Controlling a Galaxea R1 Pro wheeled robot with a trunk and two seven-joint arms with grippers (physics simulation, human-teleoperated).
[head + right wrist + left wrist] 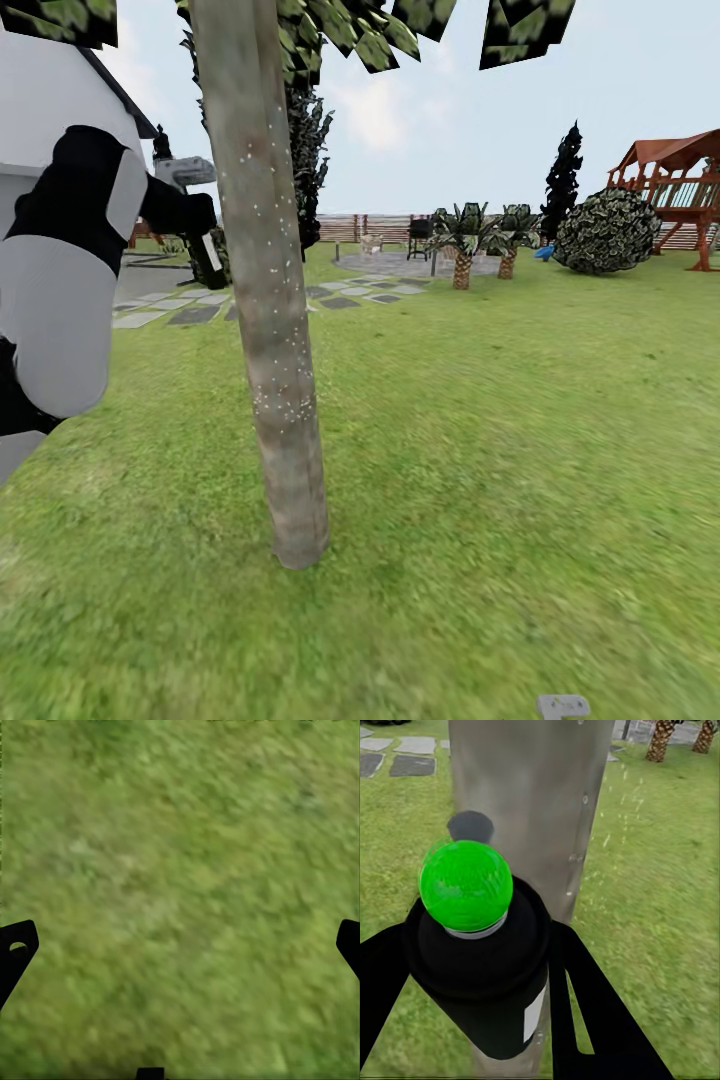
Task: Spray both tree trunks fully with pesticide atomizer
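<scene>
Far across the grass stand two small palm plants (462, 245), a round bush (607, 232), a wooden play tower (680, 185) and grey stepping stones (195, 314).

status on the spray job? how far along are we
Pickup is done: the left hand grips the atomizer, aimed at a tree trunk. Spraying is under way: white specks dot the trunk's middle and droplets fly beside it. Its top and base look bare, so coverage is partial. No second trunk is in view. The right hand hangs open over grass.
</scene>
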